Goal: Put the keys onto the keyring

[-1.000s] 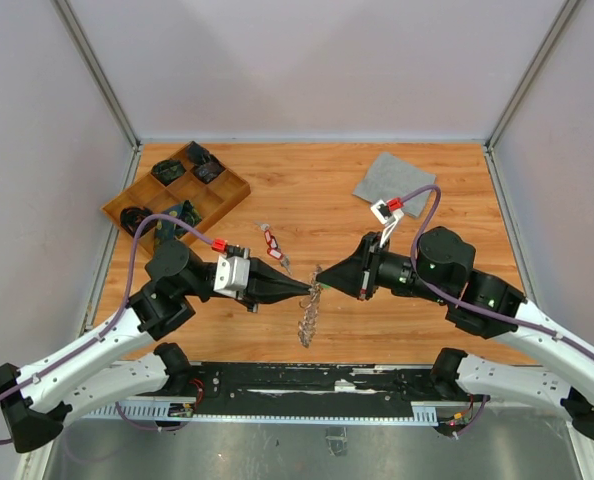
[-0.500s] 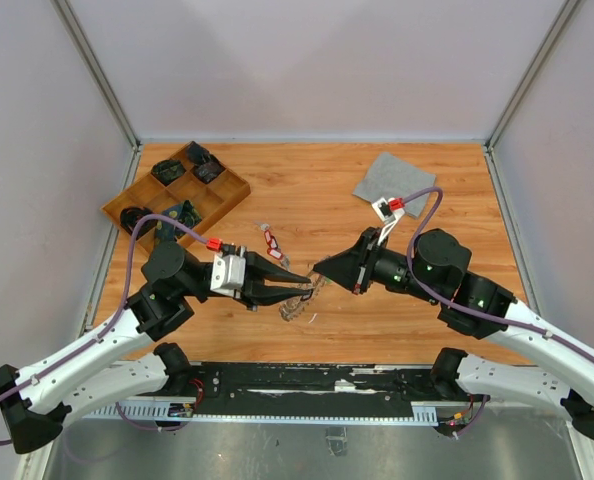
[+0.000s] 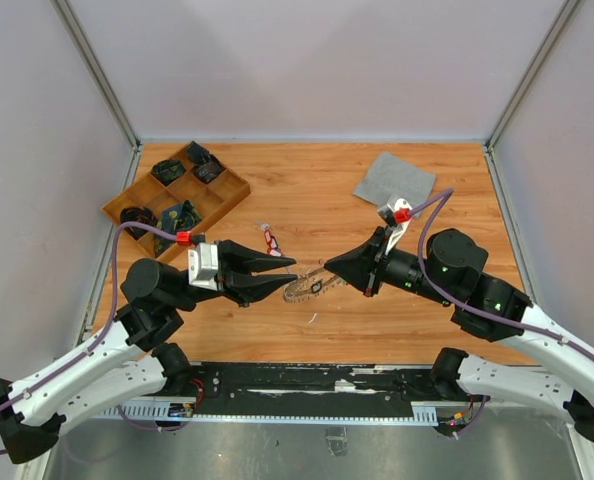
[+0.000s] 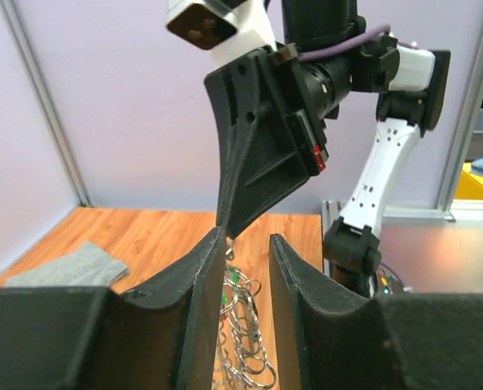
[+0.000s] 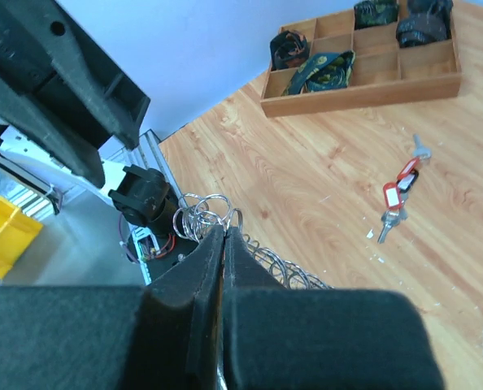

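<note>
Wooden tray (image 3: 239, 188) at the far left of the table (image 3: 327, 190): its compartments hold dark bundles (image 3: 169, 171), black and green, whose kind I cannot tell.

Loose keys (image 3: 270, 240) with red tags lie on the boards between the tray and my tools, touching neither. A grey cloth (image 3: 392, 180) lies flat at the far right.

Room: pale lilac walls on three sides and metal posts at the corners. A yellow bin (image 5: 2, 236) stands beyond the table's near edge.

My right tool (image 3: 324, 269) is clenched on the keyring (image 3: 302, 288) and holds it off the table. In the left wrist view the linked rings (image 4: 241, 341) hang from its tip.

My left tool (image 3: 293, 272) is released, fingers (image 4: 205, 301) parted, with the rings showing in the gap between them and, as far as I can tell, untouched.

Compared with a second ago: my left tool was then pinched at the ring, tip to tip with the right. It has since opened and drawn back to the left. The keyring, which hung toward the near edge, now lies sideways below the two tips. The red-tagged keys have not moved.
</note>
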